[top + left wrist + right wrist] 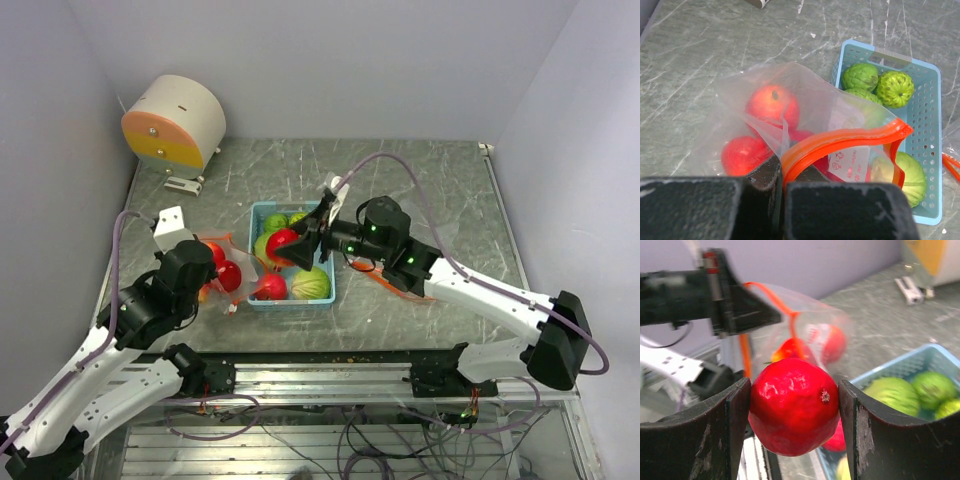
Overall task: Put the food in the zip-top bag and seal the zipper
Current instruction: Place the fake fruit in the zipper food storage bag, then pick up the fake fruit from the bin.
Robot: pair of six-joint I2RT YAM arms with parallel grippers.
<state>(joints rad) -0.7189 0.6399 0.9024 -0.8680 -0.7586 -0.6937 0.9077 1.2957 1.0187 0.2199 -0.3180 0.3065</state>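
- While left fingers (767,177) pinch the clear plastic bag's (740,95) red-orange zipper strip (840,140), holding its mouth open,
- right fingers (735,410) clench a glossy round red fruit (792,412) between them.

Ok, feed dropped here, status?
Left pincer shut on zipper, bag mouth open. Right pincer shut on red fruit, over basket. Path to bag looks clear.

The red fruit (792,412) between the right jaws hides most of another; beyond them, the zip-top bag (825,315) is blurred. The left jaws cover the zipper's (840,141) near end.
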